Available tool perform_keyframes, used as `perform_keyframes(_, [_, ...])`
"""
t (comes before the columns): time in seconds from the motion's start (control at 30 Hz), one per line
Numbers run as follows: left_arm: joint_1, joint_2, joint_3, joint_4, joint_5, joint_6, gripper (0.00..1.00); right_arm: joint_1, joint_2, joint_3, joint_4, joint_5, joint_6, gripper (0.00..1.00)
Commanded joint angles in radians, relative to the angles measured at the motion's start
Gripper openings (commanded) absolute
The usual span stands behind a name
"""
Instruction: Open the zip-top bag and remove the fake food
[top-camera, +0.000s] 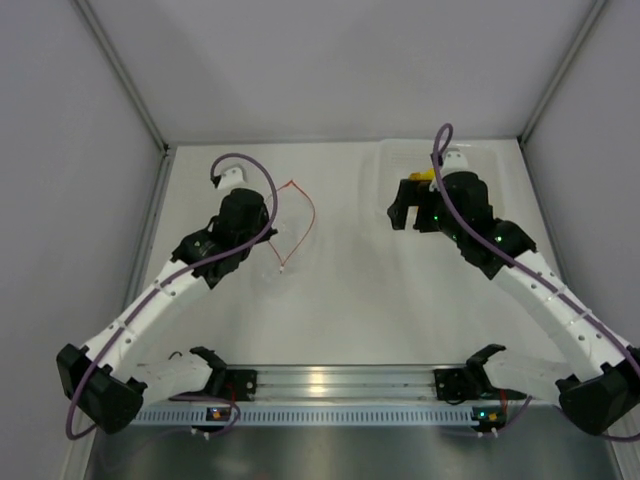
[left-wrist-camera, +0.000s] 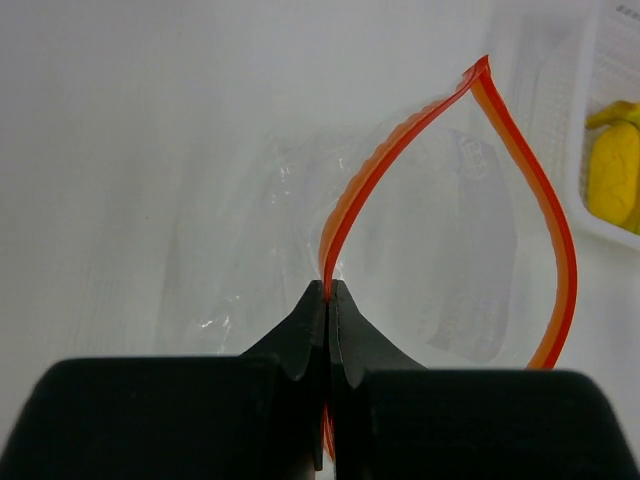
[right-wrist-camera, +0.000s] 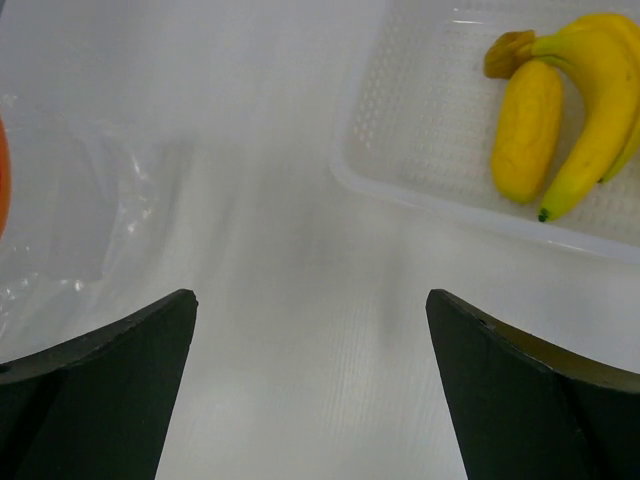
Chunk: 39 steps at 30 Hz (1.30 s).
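Observation:
The zip-top bag (left-wrist-camera: 440, 250) hangs clear and crinkly above the table, its orange-red zipper strip (left-wrist-camera: 545, 230) spread into an open loop; it shows in the top view (top-camera: 300, 225) too. My left gripper (left-wrist-camera: 329, 292) is shut on one side of the strip. I see no food inside the bag. The yellow banana bunch (right-wrist-camera: 595, 100) and the smaller yellow fruit (right-wrist-camera: 527, 130) lie in the rigid clear tray (right-wrist-camera: 420, 130). My right gripper (right-wrist-camera: 310, 295) is open and empty, hovering over bare table between bag and tray, in the top view (top-camera: 408, 205) at the tray's left edge.
The tray (top-camera: 480, 165) sits at the back right of the white table. White walls close in the table on three sides. An aluminium rail (top-camera: 340, 382) with the arm bases runs along the near edge.

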Motion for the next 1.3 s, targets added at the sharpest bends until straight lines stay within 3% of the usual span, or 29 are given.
perform_keyframes(0.0, [0.012, 0.05, 0.096, -0.033, -0.212, 0.047, 0.0, -0.002, -0.1, -0.029, -0.041, 0.144, -0.018, 0.99])
perform_keyframes(0.4, [0.022, 0.551, 0.388, -0.043, -0.424, 0.278, 0.0, 0.0, -0.333, -0.058, -0.158, 0.196, -0.056, 0.99])
perform_keyframes(0.63, [0.022, 0.745, 0.533, -0.04, -0.314, 0.3, 0.0, 0.0, -0.398, -0.041, -0.222, 0.262, -0.078, 0.99])
perform_keyframes(0.73, [0.02, 0.792, 0.555, -0.038, -0.253, 0.275, 0.17, 0.0, -0.418, -0.044, -0.238, 0.268, -0.081, 0.99])
perform_keyframes(0.77, [0.019, 0.802, 0.567, -0.038, -0.207, 0.259, 0.36, -0.002, -0.419, -0.049, -0.239, 0.271, -0.081, 0.99])
perform_keyframes(0.83, [0.019, 0.812, 0.576, -0.038, -0.176, 0.243, 0.55, 0.0, -0.425, -0.061, -0.239, 0.276, -0.078, 0.99])
perform_keyframes(0.93, [0.017, 0.793, 0.586, -0.04, -0.145, 0.232, 0.67, 0.0, -0.415, -0.064, -0.25, 0.278, -0.078, 1.0])
perform_keyframes(1.03, [0.019, 0.719, 0.57, -0.04, -0.123, 0.225, 0.86, 0.0, -0.408, -0.07, -0.251, 0.291, -0.072, 0.99])
perform_keyframes(1.07, [0.019, 0.693, 0.563, -0.041, -0.119, 0.219, 0.98, 0.0, -0.41, -0.072, -0.25, 0.304, -0.067, 0.99])
perform_keyframes(1.27, [0.019, 0.431, 0.411, -0.044, -0.156, 0.185, 0.98, 0.0, -0.427, -0.071, -0.254, 0.369, -0.053, 0.99])
